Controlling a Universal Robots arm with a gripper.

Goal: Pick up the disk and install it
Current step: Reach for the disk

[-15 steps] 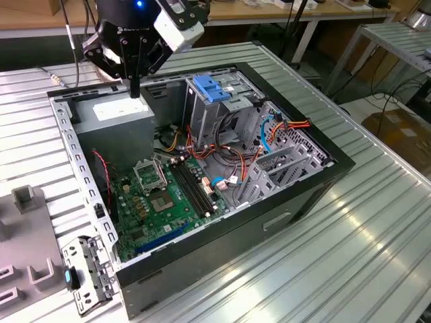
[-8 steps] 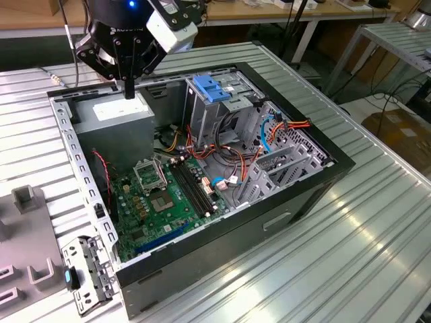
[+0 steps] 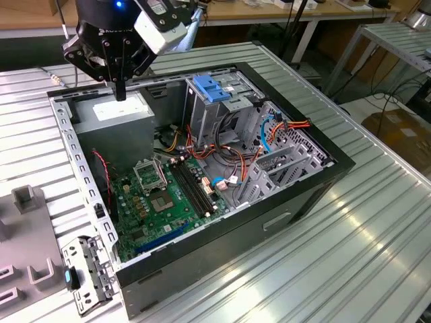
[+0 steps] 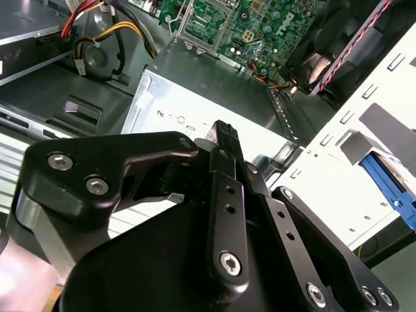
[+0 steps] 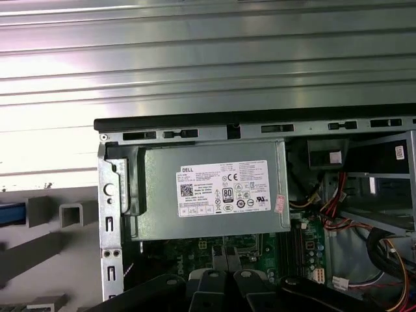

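— What's the gripper [image 3: 120,94] got hold of?
— Nothing. Its fingers are pressed together with no gap and nothing between them, pointing straight down. I'd guess they're closed simply because there's no load to carry
— And right under it?
— The grey power supply [image 3: 118,113], white sticker up, tucked into a corner of the case [image 3: 337,165]. The tips hang just above it without touching. That box isn't what the job is about, so I'd read this as a hover, not a reach
— Why's the case lying flat like that?
— Side panel off and open face up, I'd say so an arm coming from above can get inside. Beyond the power supply from the gripper, past a bunch of cables [image 3: 176,141], stands the drive cage [image 3: 202,118] with a bare blue bracket [image 3: 211,87] on top
— So where's the disk?
— Not in the fingers, that much is plain. Out past the case wall nearest the gripper there are grey fixture blocks [image 5: 71,214] with a strip of blue [image 5: 10,213] beside them. Whether that's one of the disk's rails I can't tell
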